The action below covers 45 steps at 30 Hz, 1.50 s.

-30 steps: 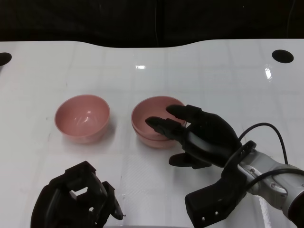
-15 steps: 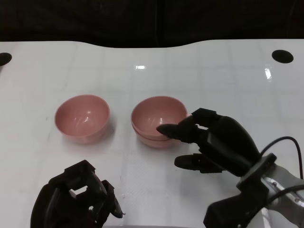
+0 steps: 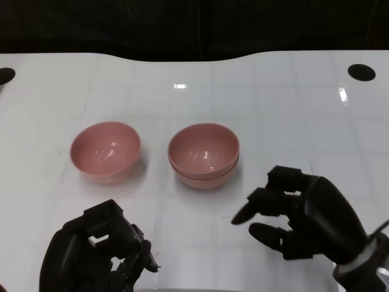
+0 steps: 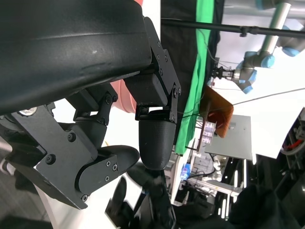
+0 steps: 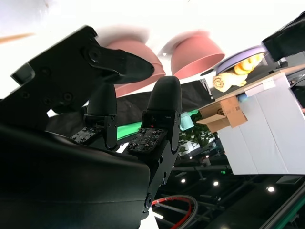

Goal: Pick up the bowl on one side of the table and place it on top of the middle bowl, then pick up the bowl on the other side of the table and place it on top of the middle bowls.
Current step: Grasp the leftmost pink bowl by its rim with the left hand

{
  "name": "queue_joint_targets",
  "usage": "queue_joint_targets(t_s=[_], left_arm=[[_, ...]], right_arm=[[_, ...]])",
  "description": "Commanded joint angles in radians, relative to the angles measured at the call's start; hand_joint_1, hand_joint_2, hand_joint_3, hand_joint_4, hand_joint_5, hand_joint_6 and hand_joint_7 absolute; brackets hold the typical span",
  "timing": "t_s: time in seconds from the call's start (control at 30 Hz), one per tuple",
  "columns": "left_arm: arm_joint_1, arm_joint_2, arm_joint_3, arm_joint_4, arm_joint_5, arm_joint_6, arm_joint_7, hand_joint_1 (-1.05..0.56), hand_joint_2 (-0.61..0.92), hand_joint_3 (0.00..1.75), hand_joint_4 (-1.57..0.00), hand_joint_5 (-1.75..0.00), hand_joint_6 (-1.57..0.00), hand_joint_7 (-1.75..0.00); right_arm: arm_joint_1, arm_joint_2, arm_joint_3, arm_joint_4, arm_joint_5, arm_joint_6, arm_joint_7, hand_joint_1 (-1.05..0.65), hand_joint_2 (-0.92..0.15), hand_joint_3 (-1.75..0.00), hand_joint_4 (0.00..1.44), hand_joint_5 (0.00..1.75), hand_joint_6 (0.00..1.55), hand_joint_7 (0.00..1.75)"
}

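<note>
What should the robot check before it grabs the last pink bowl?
1. First bowl sits nested in the middle bowl: ok, the stacked bowls sit evenly, one inside the other.
2. Right hand is clear of the stack: ok, it is apart from it and holds nothing.
3. Side bowl is upright and free: ok, nothing touches it or lies in it.
4. Left hand is empty: ok, but its fingers are curled in, so it must open first.
5. Path from left hand to side bowl: ok, only bare table lies between.
</note>
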<state>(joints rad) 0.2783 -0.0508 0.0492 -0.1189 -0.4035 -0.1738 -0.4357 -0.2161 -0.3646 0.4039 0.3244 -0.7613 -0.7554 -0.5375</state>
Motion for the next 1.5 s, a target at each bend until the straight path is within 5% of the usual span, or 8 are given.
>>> queue_joint_targets(t_s=[0.03, 0.33, 0.47, 0.53, 0.7, 0.83, 1.07, 1.5], left_arm=[[-0.004, 0.008, 0.003, -0.018, 0.013, -0.027, 0.014, -0.17, 0.45, 1.05, -0.98, -1.33, -0.97, -1.17], [-0.029, 0.071, 0.024, -0.030, 0.149, -0.153, 0.035, -0.20, 0.62, 0.61, -0.82, -1.00, -0.91, -0.43], [-0.055, 0.119, 0.037, -0.034, 0.196, -0.176, 0.042, -0.24, 0.71, 0.40, -0.76, -0.89, -0.90, -0.14], [-0.073, 0.144, 0.044, -0.037, 0.243, -0.183, 0.061, -0.28, 0.74, 0.29, -0.74, -0.78, -0.85, -0.05], [-0.105, 0.185, 0.049, -0.043, 0.331, -0.196, 0.100, -0.28, 0.78, 0.17, -0.73, -0.62, -0.76, -0.01], [-0.150, 0.232, 0.058, -0.065, 0.444, -0.168, 0.147, -0.27, 0.81, 0.07, -0.66, -0.44, -0.60, 0.00], [-0.206, 0.294, 0.043, -0.100, 0.716, -0.118, 0.268, -0.44, 0.85, 0.03, -0.55, -0.33, -0.53, 0.00], [-0.320, 0.371, -0.064, -0.096, 1.231, 0.069, 0.428, -0.44, 0.84, 0.00, -0.49, -0.26, -0.49, 0.00]], right_arm=[[0.040, -0.025, -0.039, -0.022, 0.039, -0.048, 0.000, -0.14, -0.29, -1.21, 0.73, 1.36, 0.82, 1.05], [0.193, 0.000, -0.101, -0.121, 0.262, -0.048, 0.180, -0.15, -0.36, -1.34, 0.76, 1.70, 0.82, 1.17], [0.242, 0.013, -0.121, -0.156, 0.359, -0.030, 0.270, -0.15, -0.36, -1.41, 0.86, 1.61, 0.90, 1.15], [0.260, 0.019, -0.132, -0.166, 0.396, -0.032, 0.305, -0.16, -0.33, -1.49, 0.87, 1.70, 0.91, 1.23], [0.290, 0.040, -0.147, -0.178, 0.472, -0.032, 0.386, -0.17, -0.27, -1.57, 0.88, 1.74, 0.87, 1.39], [0.329, 0.058, -0.145, -0.206, 0.582, 0.018, 0.483, -0.22, -0.31, -1.47, 0.87, 1.75, 0.80, 1.53], [0.376, 0.093, -0.163, -0.290, 0.732, 0.177, 0.622, -0.21, -0.37, -1.39, 0.91, 1.75, 0.80, 1.56], [0.389, 0.155, -0.217, -0.311, 0.797, 0.245, 0.717, -0.21, -0.38, -1.40, 0.91, 1.75, 0.79, 1.56]])
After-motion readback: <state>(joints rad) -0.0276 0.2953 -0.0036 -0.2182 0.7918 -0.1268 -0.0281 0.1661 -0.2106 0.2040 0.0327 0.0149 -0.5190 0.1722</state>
